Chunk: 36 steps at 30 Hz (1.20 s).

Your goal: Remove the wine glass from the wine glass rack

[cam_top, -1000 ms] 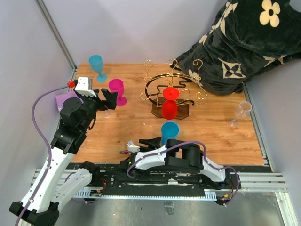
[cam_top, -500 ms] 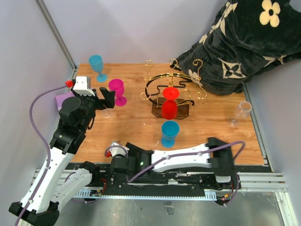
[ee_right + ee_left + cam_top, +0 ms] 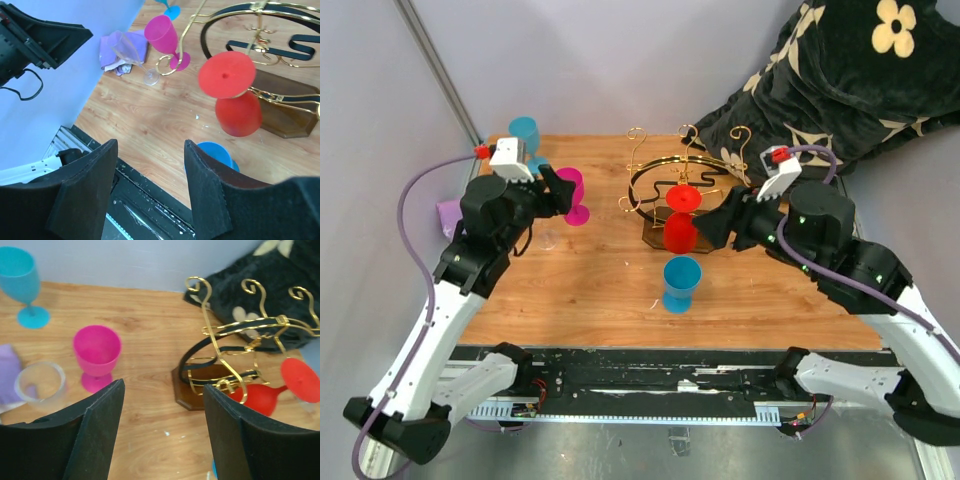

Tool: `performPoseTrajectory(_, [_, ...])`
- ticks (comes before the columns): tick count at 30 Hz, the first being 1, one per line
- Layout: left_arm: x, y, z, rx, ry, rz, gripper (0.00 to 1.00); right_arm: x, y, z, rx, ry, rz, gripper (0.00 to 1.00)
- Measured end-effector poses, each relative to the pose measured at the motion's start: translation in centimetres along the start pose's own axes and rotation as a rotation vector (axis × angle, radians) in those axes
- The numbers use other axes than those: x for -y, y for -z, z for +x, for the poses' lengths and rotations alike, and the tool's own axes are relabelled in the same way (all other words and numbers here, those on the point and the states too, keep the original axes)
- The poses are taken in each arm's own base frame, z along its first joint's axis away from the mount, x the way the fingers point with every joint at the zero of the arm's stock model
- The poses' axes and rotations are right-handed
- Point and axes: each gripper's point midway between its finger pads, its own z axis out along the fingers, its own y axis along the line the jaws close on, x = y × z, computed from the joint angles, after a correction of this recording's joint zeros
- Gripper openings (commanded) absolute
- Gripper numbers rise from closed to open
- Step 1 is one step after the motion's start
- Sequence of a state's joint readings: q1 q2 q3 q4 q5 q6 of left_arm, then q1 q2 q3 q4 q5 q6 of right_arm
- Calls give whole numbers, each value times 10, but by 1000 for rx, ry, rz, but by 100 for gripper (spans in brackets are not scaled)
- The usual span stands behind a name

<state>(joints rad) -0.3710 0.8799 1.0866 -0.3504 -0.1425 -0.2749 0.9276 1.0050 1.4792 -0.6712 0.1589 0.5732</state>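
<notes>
Red wine glass (image 3: 680,232) hangs upside down in the wine glass rack (image 3: 292,115), with both grippers empty.

My right gripper (image 3: 150,145) has its fingers spread partway and hovers just beside the rack, facing the glass; the left gripper (image 3: 162,390) is also spread and sits well apart from it. The glass's round foot rests in the gold wires and its bowl dangles over the dark base. I judge it to be plastic: light, stiff and smooth, so likely to slip. I'd close across the bowl, then slide the foot out along the wires without tilting, minding the blue glass (image 3: 680,283) standing near the front.
</notes>
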Motion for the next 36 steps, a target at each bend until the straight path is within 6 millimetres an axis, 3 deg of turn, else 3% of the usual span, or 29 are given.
performPoseTrajectory(4, [26, -19, -2, -55, 43, 94, 70, 30, -7, -2, -36, -89, 21, 53])
performPoseTrajectory(9, [69, -39, 8, -177, 78, 237, 74, 71, -44, 30, -183, -176, 84, 52])
performPoseTrajectory(12, [108, -51, 14, -269, 74, 335, 74, 82, -51, 44, -235, -208, 94, 52])
performPoseTrajectory(15, [136, -62, 28, -356, 87, 420, 73, 78, -47, 42, -228, -209, 72, 52])
performPoseTrajectory(18, [143, -68, 55, -461, 118, 440, 67, 77, -39, 32, -188, -208, 58, 53])
performPoseTrajectory(22, [150, -68, 77, -553, 164, 467, 66, 82, -27, 19, -129, -209, 63, 53])
performPoseTrajectory(29, [178, -62, 86, -605, 221, 561, 67, 91, -16, 15, -89, -217, 81, 53])
performPoseTrajectory(36, [188, -75, 109, -663, 249, 576, 65, 97, -4, 12, -55, -222, 91, 53])
